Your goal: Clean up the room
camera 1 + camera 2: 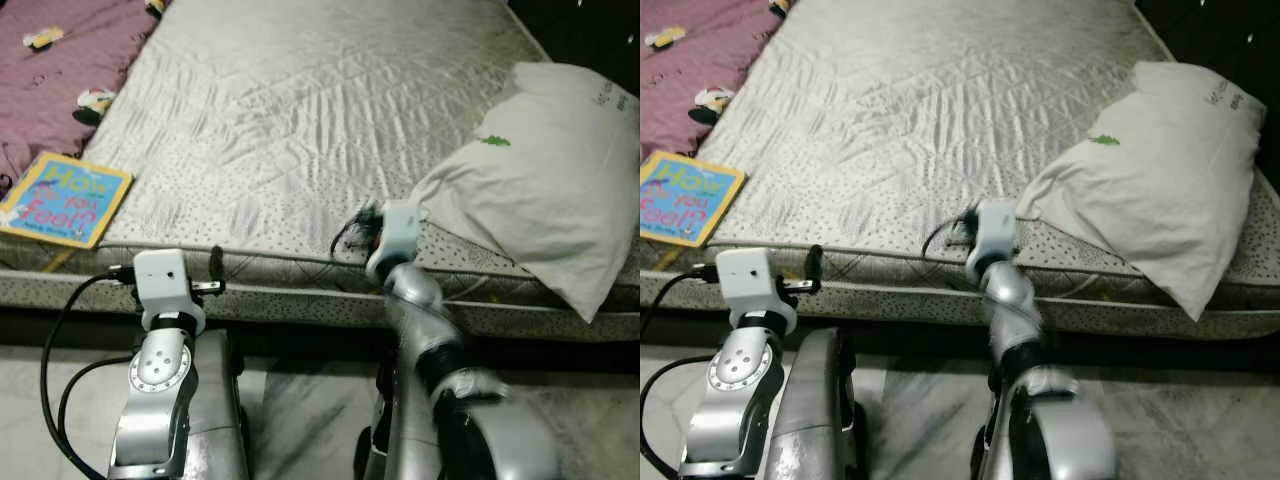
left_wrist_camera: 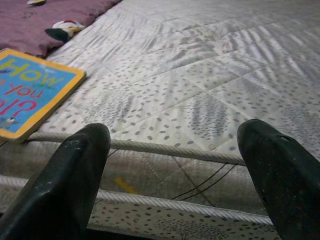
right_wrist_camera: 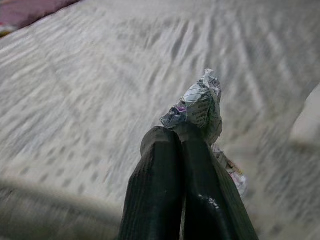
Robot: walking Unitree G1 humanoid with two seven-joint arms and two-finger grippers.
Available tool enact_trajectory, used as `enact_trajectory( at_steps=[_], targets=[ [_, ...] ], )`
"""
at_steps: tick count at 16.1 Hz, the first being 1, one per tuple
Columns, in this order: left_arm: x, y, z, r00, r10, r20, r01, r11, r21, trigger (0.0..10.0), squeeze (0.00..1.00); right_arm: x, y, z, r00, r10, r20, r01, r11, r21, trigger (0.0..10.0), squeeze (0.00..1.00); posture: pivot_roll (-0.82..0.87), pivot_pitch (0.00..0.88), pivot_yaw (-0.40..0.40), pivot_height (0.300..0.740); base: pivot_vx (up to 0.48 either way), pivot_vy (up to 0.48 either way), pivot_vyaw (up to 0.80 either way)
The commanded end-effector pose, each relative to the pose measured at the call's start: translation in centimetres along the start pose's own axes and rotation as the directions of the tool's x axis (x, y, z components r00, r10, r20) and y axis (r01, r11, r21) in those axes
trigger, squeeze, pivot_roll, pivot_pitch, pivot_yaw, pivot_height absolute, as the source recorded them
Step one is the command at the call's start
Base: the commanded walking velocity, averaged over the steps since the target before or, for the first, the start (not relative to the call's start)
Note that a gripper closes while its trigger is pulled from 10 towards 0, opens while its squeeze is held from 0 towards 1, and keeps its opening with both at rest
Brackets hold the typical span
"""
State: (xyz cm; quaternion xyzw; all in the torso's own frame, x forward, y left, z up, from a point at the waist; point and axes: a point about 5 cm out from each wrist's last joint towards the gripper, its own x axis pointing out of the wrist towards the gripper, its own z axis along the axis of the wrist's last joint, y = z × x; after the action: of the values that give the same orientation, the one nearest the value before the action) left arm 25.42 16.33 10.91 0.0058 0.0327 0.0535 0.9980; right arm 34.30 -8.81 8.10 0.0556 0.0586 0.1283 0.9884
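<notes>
Right gripper mid-frame over the bed, jaws pinching a crumpled wrapper; next, bin it; left gripper wide, idle

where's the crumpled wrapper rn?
The crumpled silvery printed wrapper is pinched in the right gripper, over the front edge of the grey quilted mattress, just left of the white pillow.

Both head eyes look forward and down from above the arms onto the mattress, sharing it, the book and pillow; each wrist camera sits low and close behind its own fingers, facing across the same mattress.
</notes>
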Motion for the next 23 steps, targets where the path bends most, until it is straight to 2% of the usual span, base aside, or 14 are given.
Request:
enact_trajectory(
  at_steps=[1, 2, 3, 5, 6, 7, 10, 16, 21, 23],
  targets=[
    [0.0, -0.2, -0.1, 1.000, -0.009, 0.000, 0.009, 1.000, 0.002, 10.0, 0.00, 0.0, 0.2, 0.8, 0.999, 0.016, 0.040, -0.017, 1.000, 0.012, 0.0, 0.00, 0.08, 0.063, -0.047, 0.529, 0.000, 0.000, 0.00],
    [-0.1, 0.1, -0.2, 1.000, -0.003, 0.001, 0.003, 1.000, 0.001, 10.0, 0.00, -0.5, 0.5, 1.5, 0.995, 0.033, 0.090, -0.037, 0.999, 0.040, 0.0, 0.00, 0.08, 0.059, -0.046, 0.529, 0.000, 0.000, 0.00],
    [-0.2, 0.3, -0.3, 1.000, 0.004, 0.000, -0.004, 1.000, -0.005, 10.0, 0.00, -1.1, 0.6, 2.0, 0.991, 0.035, 0.128, -0.039, 0.999, 0.031, 0.0, 0.00, 0.08, 0.055, -0.044, 0.529, 0.000, 0.000, 0.00],
    [-0.4, 0.5, -0.7, 1.000, 0.006, -0.013, -0.006, 1.000, -0.015, 10.0, 0.00, -2.5, 0.6, 2.2, 0.989, 0.041, 0.142, -0.045, 0.999, 0.027, 0.0, 0.00, 0.07, 0.056, -0.041, 0.529, 0.000, 0.000, 0.00],
    [-0.4, 0.5, -0.7, 1.000, 0.006, -0.015, -0.006, 1.000, -0.015, 10.0, 0.00, -2.6, 0.6, 2.3, 0.988, 0.045, 0.145, -0.049, 0.998, 0.028, 0.0, 0.00, 0.06, 0.057, -0.039, 0.529, 0.000, 0.000, 0.00],
    [-0.3, 0.3, -0.8, 1.000, -0.003, -0.018, 0.002, 1.000, -0.021, 10.0, 0.00, -3.5, 0.4, 2.2, 0.988, 0.051, 0.144, -0.054, 0.998, 0.014, 10.0, 0.00, 0.06, 0.060, -0.038, 0.529, 0.000, 0.000, 0.00],
    [-0.4, 0.1, -0.9, 1.000, -0.014, -0.021, 0.013, 1.000, -0.025, 10.0, 0.00, -4.6, 0.2, 2.9, 0.984, 0.046, 0.173, -0.050, 0.999, 0.015, 10.0, 0.00, 0.05, 0.060, -0.034, 0.533, 0.000, 0.000, 0.00],
    [-0.6, 0.6, -1.1, 1.000, -0.002, -0.027, 0.001, 1.000, -0.017, 10.0, 0.00, -6.4, -1.2, 3.5, 0.985, 0.005, 0.171, 0.005, 0.998, -0.059, 10.0, 0.00, 0.05, 0.055, -0.033, 0.608, 0.000, 0.000, 0.00],
    [-0.8, 1.2, -1.4, 1.000, 0.016, -0.020, -0.015, 1.000, 0.023, 10.0, 0.00, -7.2, -1.6, 3.1, 0.988, -0.030, 0.150, 0.041, 0.997, -0.067, 10.0, 0.00, 0.05, 0.043, -0.020, 0.668, 0.000, 0.000, 0.00],
    [-0.9, 1.4, -2.0, 0.999, 0.026, -0.020, -0.025, 0.997, 0.076, 10.0, 0.00, -7.3, -1.4, 2.9, 0.989, -0.036, 0.144, 0.046, 0.997, -0.063, 10.0, 0.00, 0.04, 0.014, -0.008, 0.688, 0.000, 0.000, 0.00]
  ],
)
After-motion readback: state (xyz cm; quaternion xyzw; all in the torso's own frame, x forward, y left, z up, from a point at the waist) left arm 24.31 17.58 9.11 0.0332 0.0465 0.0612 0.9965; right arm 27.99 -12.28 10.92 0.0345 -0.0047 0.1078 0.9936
